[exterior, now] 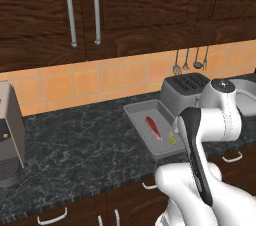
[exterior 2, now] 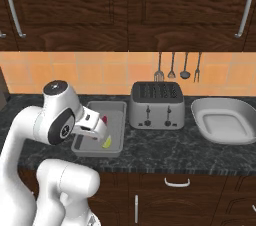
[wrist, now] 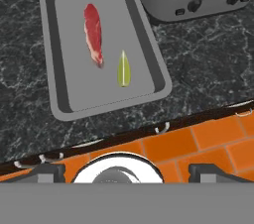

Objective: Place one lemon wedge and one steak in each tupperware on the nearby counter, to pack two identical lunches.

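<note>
Counter [exterior: 75, 155] blk marble; orange tile wall [exterior: 100, 80]; dk wood cabs [exterior: 130, 5].

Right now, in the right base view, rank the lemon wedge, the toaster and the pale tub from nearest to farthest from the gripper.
Measured from the open gripper:
1. lemon wedge: just below it, in the grey tray.
2. toaster: on the counter, right of the tray.
3. pale tub: far right, beyond the toaster.

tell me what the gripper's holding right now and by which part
Nothing is held: the gripper is open and empty, above the grey tray holding one steak and one lemon wedge.
</note>
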### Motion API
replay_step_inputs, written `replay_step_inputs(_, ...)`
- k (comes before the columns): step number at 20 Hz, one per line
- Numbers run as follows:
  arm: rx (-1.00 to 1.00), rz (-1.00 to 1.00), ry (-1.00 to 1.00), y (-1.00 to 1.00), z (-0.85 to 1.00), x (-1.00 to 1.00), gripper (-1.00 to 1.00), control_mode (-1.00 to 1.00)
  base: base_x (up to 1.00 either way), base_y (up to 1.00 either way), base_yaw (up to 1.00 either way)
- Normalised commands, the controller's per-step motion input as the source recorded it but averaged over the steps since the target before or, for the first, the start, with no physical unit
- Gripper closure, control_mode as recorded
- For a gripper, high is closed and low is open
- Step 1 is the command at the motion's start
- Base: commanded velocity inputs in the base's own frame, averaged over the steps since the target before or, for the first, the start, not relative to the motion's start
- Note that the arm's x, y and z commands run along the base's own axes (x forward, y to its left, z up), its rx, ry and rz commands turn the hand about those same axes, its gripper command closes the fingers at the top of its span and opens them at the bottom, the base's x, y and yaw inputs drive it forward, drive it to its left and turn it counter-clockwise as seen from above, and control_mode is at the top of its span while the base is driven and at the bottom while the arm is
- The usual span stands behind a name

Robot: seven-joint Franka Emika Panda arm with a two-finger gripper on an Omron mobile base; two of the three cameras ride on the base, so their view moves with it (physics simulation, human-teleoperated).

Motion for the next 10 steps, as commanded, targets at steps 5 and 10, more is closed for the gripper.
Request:
replay_step_inputs(5, 0.0, 0.0, -0.05, 0.05, -0.38, -0.2, -1.0, -1.0, 0.0, 0.0, 0.0)
replay_step_inputs(10, 0.0, 0.0, -0.02, 0.05, -0.34, 0.0, -1.0, -1.0, 0.0, 0.0, 0.0)
